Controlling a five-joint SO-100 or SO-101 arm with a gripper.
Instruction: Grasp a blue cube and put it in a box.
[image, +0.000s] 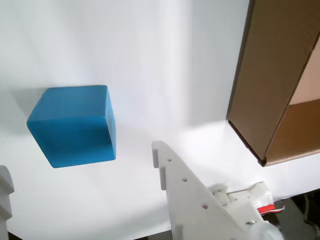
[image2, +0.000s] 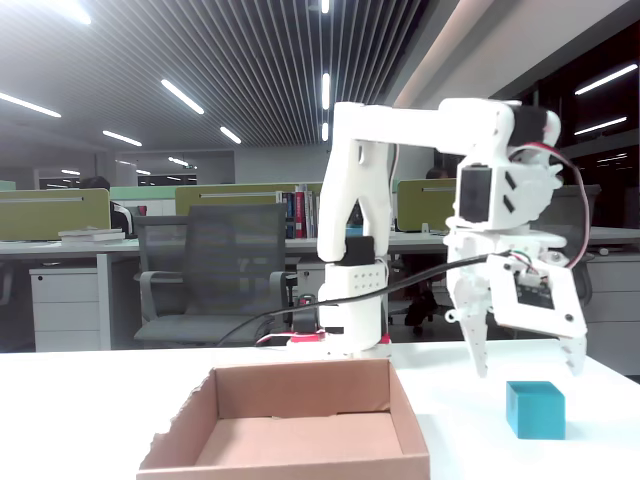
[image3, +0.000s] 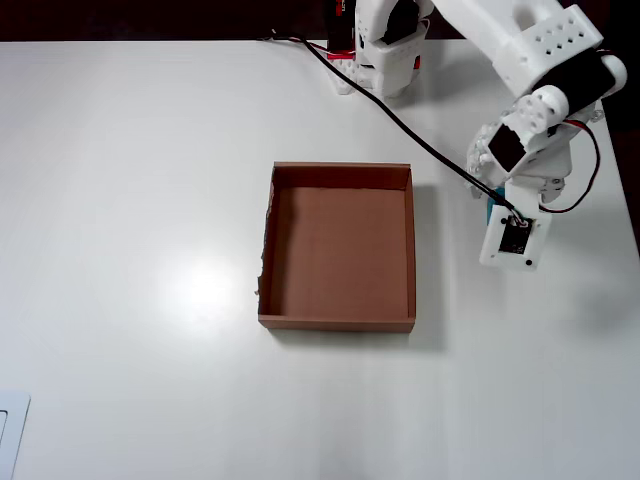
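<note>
Wrist view blue cube (image: 75, 125), overhead mostly hidden

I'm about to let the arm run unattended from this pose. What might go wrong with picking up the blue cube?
1. In the wrist view the blue cube sits nearly square between the fingers of the open pincer, but a finger may still land on it or nudge it away.
2. The box wall stands near the cube; a low carry might clip it.
</note>
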